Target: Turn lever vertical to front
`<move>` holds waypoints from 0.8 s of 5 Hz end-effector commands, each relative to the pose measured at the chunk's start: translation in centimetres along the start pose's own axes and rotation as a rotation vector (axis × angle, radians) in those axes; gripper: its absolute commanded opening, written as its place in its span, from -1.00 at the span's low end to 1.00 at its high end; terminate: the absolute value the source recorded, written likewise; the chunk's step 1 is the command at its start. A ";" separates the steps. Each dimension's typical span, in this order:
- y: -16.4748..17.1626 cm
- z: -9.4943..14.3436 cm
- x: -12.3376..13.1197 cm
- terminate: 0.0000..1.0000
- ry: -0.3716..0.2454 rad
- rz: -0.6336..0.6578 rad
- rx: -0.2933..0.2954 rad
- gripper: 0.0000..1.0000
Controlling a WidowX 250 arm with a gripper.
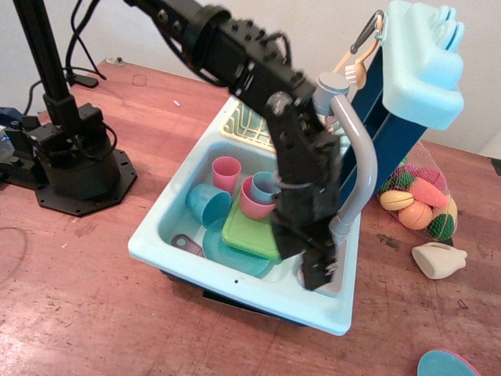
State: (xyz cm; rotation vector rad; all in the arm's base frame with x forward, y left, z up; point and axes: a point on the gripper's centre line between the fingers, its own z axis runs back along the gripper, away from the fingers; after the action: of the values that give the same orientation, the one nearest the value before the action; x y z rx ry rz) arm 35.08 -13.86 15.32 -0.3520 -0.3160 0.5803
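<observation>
A pink cup point(226, 170) and green plate point(252, 228) lie in the sink point(168, 215). The gripper point(319, 270) hangs at the faucet base point(338, 276), hiding the lever; whether its jaws are apart cannot be told. The spout point(357, 160) rises just right

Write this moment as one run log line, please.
black gripper: low at grey faucet base | jaws: hidden | thin grey lever: not visible | curved grey spout: upright

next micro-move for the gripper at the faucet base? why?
Probably a small pull toward the sink's front edge. The gripper is low at the faucet base, below the spout, and hides the lever, so neither its angle nor the grip can be confirmed. Move slowly, then recheck.
</observation>
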 end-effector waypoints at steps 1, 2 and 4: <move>0.4 2.3 -1.3 -1.00 -0.047 0.033 -0.079 1.00; 1.8 5.6 -4.2 -1.00 -0.123 0.068 -0.066 1.00; 3.8 8.4 -6.2 -1.00 -0.181 0.085 -0.112 1.00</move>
State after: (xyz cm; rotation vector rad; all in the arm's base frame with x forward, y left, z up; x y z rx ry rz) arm 24.69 -12.79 19.50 -0.4109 -0.4929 0.6827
